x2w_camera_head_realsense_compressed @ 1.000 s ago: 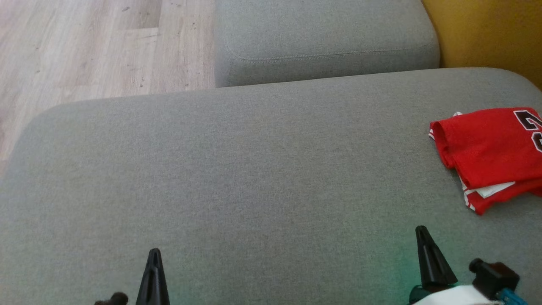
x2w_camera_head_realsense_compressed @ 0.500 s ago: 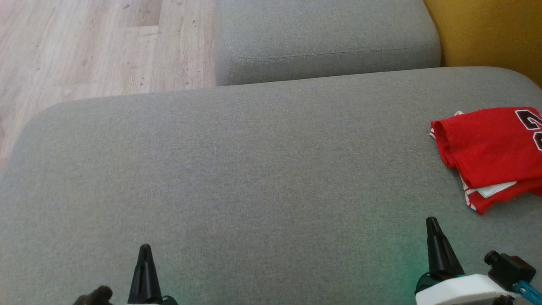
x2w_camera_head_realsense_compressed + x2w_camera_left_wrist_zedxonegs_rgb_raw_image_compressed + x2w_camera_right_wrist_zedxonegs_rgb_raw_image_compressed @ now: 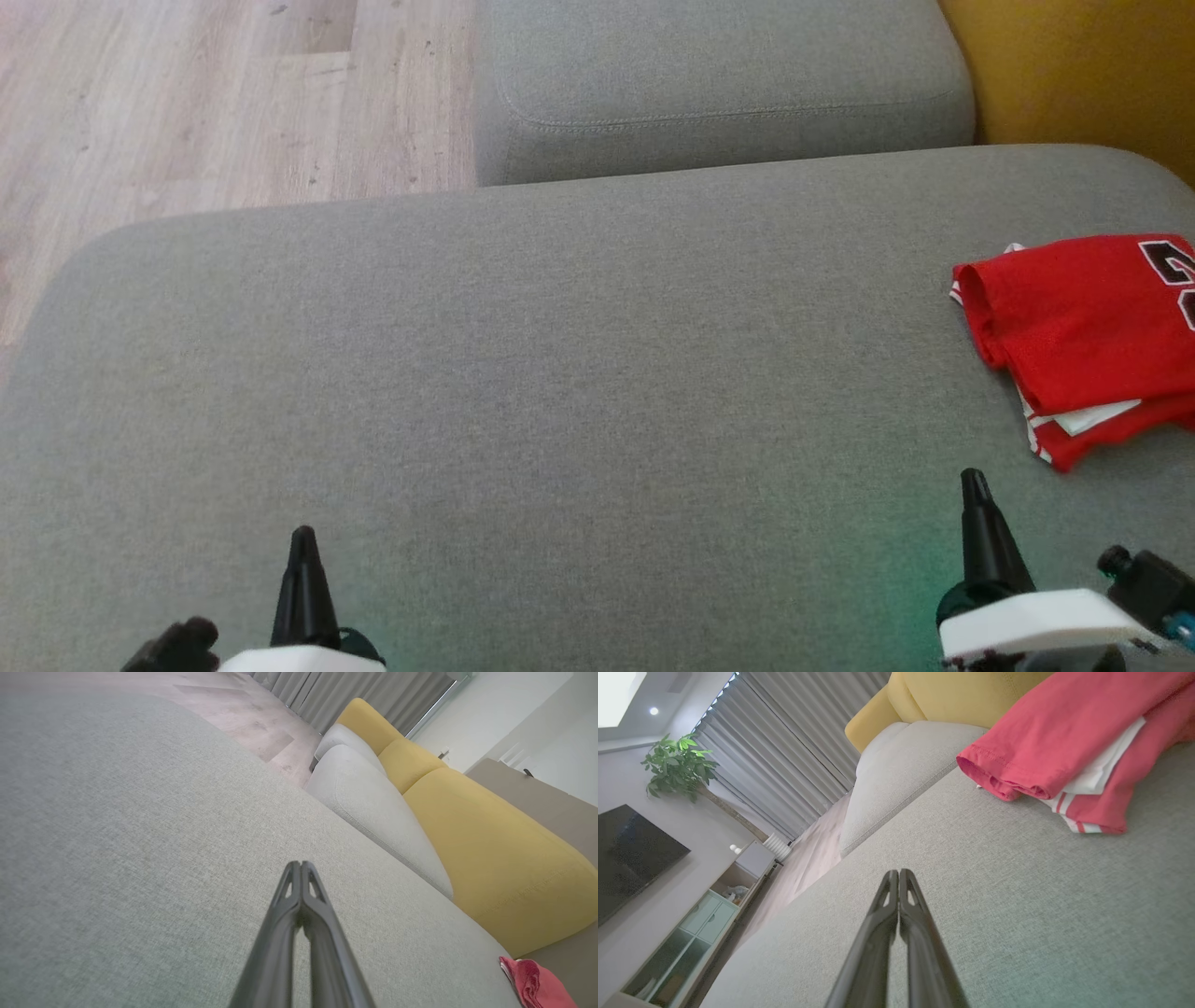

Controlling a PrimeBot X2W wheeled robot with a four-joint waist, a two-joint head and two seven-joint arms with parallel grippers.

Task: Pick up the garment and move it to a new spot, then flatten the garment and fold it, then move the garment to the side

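Observation:
The garment (image 3: 1088, 341), a red jersey with white trim and dark numerals, lies folded at the far right of the grey sofa cushion (image 3: 560, 373). The right wrist view shows the garment (image 3: 1059, 742) up and to the right of the fingers, and the left wrist view catches a red corner of the garment (image 3: 537, 984) at the lower right. My right gripper (image 3: 974, 481) is shut and empty, just in front of and left of the garment. Far to the left near the cushion's front, my left gripper (image 3: 302, 539) is shut and empty.
A second grey cushion (image 3: 719, 84) sits beyond the main one, with a yellow backrest (image 3: 1074, 75) at the upper right. Wooden floor (image 3: 187, 103) lies past the cushion's left edge. A cabinet (image 3: 696, 924), a dark screen, a plant and curtains stand across the room.
Both grippers have moved slightly up the head view and spread outward, the left one leftward, the right one rightward. The garment has stayed put.

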